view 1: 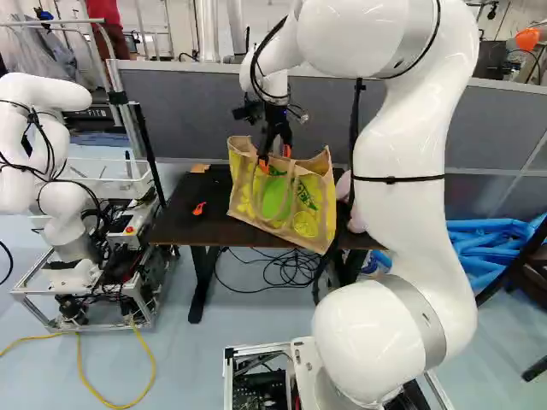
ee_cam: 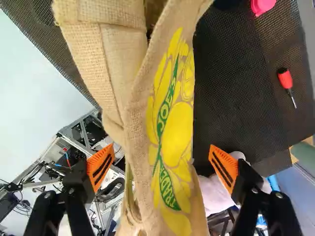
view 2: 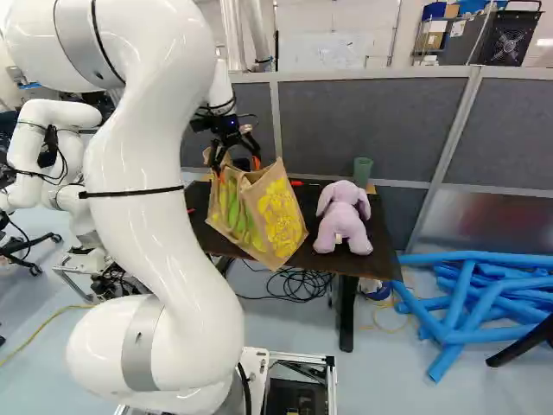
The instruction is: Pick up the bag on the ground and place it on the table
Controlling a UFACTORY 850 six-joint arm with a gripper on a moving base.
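"What's your count?"
"One bag [view 2: 259,212], one surface [view 1: 181,226]."
"Smaller things?"
"One plush toy [view 2: 343,216], one green cylinder [view 2: 363,169], one screwdriver [ee_cam: 285,78]."
"And robots?"
"One arm [view 1: 410,188] with one claw [view 1: 274,156] and two orange pads [ee_cam: 101,166], plus another robot [view 1: 64,205]."
"Blue tubes [view 2: 467,292]?"
"Several, overlapping too much to count exactly."

The white arm [view 1: 402,162] arches forward, its end effector [view 1: 275,157] pointing down, fingers [ee_cam: 100,167] apart.

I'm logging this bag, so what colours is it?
The bag is tan with yellow and green print, clearest in the wrist view.
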